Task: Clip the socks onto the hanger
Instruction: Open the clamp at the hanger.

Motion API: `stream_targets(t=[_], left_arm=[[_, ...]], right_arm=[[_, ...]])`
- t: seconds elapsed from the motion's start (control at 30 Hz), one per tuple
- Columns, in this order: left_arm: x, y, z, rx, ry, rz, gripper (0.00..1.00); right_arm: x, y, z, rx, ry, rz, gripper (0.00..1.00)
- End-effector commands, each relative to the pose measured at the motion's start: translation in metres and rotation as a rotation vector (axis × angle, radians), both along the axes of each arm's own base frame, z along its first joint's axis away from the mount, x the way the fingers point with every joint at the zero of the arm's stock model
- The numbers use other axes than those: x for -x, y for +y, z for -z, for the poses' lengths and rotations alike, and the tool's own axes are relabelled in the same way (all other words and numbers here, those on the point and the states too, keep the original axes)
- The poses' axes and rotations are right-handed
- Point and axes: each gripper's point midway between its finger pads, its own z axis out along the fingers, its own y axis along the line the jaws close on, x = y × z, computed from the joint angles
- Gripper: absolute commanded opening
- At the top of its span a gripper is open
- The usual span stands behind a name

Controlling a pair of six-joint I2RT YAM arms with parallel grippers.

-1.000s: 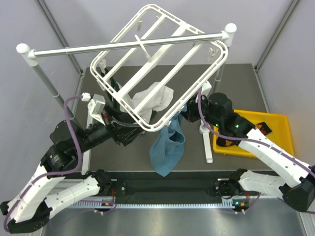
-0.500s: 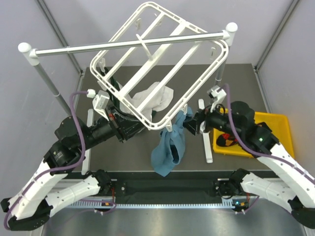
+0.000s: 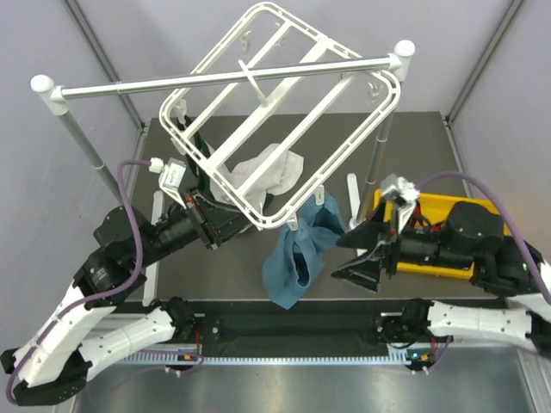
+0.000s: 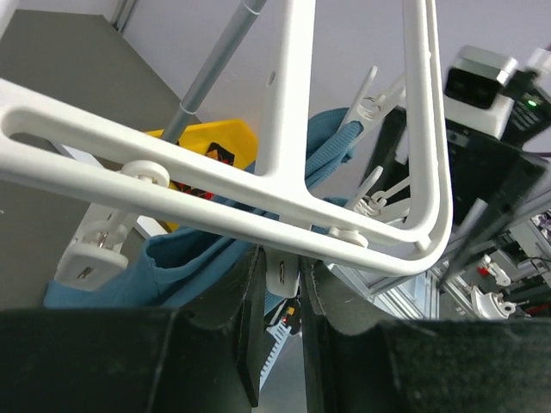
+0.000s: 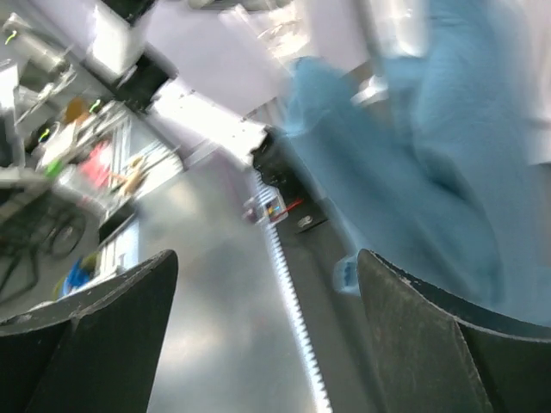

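The white hanger [image 3: 258, 120] hangs tilted from the silver rail; in the left wrist view its bars [image 4: 288, 103] cross overhead. My left gripper [image 3: 245, 225] [image 4: 282, 288] is under the frame's lower corner, shut on a small white clip [image 4: 284, 268] that dangles there. A teal cloth [image 3: 301, 249] [image 4: 185, 258] hangs from a neighbouring clip. My right gripper [image 3: 337, 258] [image 5: 267, 267] stands open and empty just right of that cloth [image 5: 430, 155], not touching it; this view is blurred. No argyle socks show plainly in any view.
A white cloth [image 3: 269, 172] lies under the frame's middle. The silver rail [image 3: 215, 77] with ball ends spans the back on two posts. A yellow tray [image 3: 448, 206] sits at the right, mostly under the right arm. A white stand foot [image 3: 357, 228] lies beside it.
My right gripper opened, let go of the teal cloth and drew back right and toward the near edge. My left gripper closed on the hanger's clip.
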Motion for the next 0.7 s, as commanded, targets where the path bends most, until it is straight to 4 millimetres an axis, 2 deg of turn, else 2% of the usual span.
stream_targets(t=[0.0,0.07,0.1,0.13,0.17,0.27,0.3,0.37,0.4,0.43,0.47,0.5,0.57,0.6,0.67], left_arm=[[-0.003,0.01,-0.012,0.028,-0.001,-0.053,0.19],[-0.004,0.012,-0.01,0.026,0.004,-0.066,0.19],[-0.005,0.013,-0.007,0.014,0.014,-0.071,0.19],[-0.004,0.014,-0.008,0.015,0.016,-0.073,0.19],[-0.005,0.015,-0.008,0.014,0.019,-0.08,0.18],[-0.006,0.017,-0.007,0.007,0.041,-0.096,0.18],[-0.006,0.017,-0.006,0.007,0.05,-0.096,0.18],[-0.005,0.019,-0.008,0.014,0.059,-0.098,0.18],[-0.004,0.018,-0.007,0.014,0.066,-0.095,0.18],[-0.004,0.019,-0.007,0.014,0.068,-0.096,0.18],[-0.004,0.02,-0.008,0.015,0.072,-0.099,0.18],[-0.003,0.019,-0.007,0.014,0.078,-0.096,0.17],[-0.002,0.019,-0.006,0.014,0.085,-0.093,0.17],[0.0,0.02,-0.007,0.021,0.087,-0.086,0.17],[0.0,0.02,-0.004,0.018,0.102,-0.089,0.18]], right_arm=[[0.005,0.03,0.005,0.098,-0.016,0.085,0.85],[0.025,0.045,0.004,0.155,-0.107,0.144,0.89],[0.029,0.044,-0.011,0.149,-0.129,0.166,0.9],[0.034,0.048,-0.014,0.159,-0.149,0.182,0.91],[0.043,0.061,-0.016,0.179,-0.188,0.188,0.91],[0.049,0.091,-0.013,0.193,-0.254,0.206,0.89],[0.049,0.098,-0.017,0.172,-0.256,0.229,0.85],[0.04,0.104,-0.013,0.175,-0.306,0.301,0.81],[0.037,0.109,-0.023,0.118,-0.29,0.335,0.77],[0.033,0.11,-0.025,0.108,-0.316,0.354,0.7],[0.023,0.11,-0.022,0.102,-0.319,0.396,0.68],[0.019,0.112,-0.032,0.052,-0.296,0.419,0.64],[0.005,0.112,-0.032,0.039,-0.32,0.46,0.6],[0.001,0.115,-0.039,0.001,-0.31,0.466,0.57],[-0.012,0.123,-0.038,0.005,-0.338,0.451,0.57]])
